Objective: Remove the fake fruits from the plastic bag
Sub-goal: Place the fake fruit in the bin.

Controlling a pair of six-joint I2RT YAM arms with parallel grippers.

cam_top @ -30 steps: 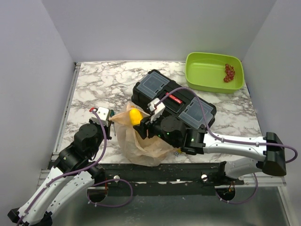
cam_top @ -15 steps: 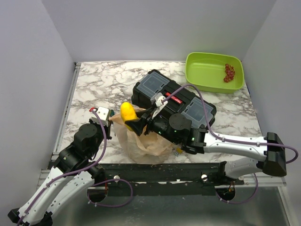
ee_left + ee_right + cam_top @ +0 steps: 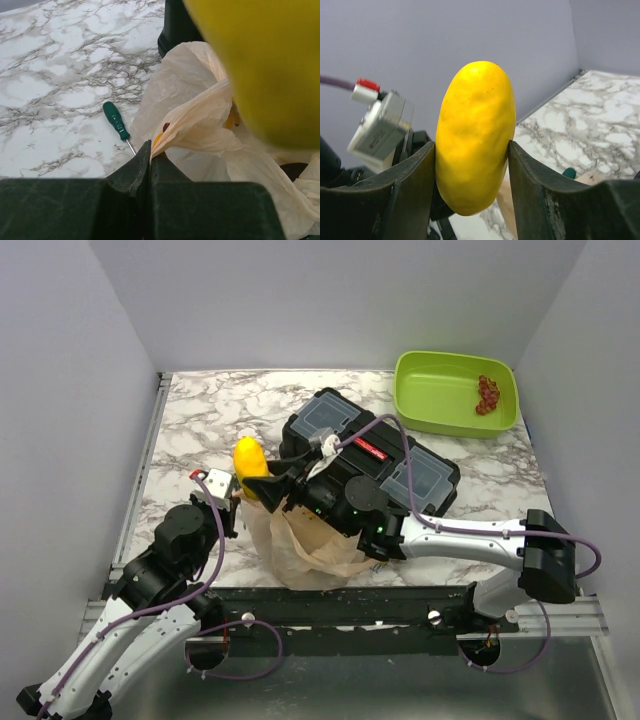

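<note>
My right gripper (image 3: 256, 483) is shut on the yellow lemon-like fake fruit (image 3: 248, 459) and holds it in the air above and left of the plastic bag (image 3: 300, 545); the right wrist view shows the yellow fruit (image 3: 475, 135) squeezed between both fingers. My left gripper (image 3: 232, 502) is shut on the bag's left edge; the left wrist view shows the tan bag (image 3: 200, 110) pinched at the fingertips (image 3: 150, 152), with the yellow fruit (image 3: 270, 65) looming at upper right. The dark purple fruits are hidden.
A black toolbox (image 3: 368, 455) lies behind the bag under my right arm. A lime green bin (image 3: 455, 395) with red grapes (image 3: 488, 393) stands at the back right. A small green screwdriver (image 3: 116, 121) lies on the marble table (image 3: 215, 415) left of the bag.
My right gripper has lifted the yellow fruit out of the bag and carried it up and to the left. My left gripper has kept its hold on the bag's edge.
</note>
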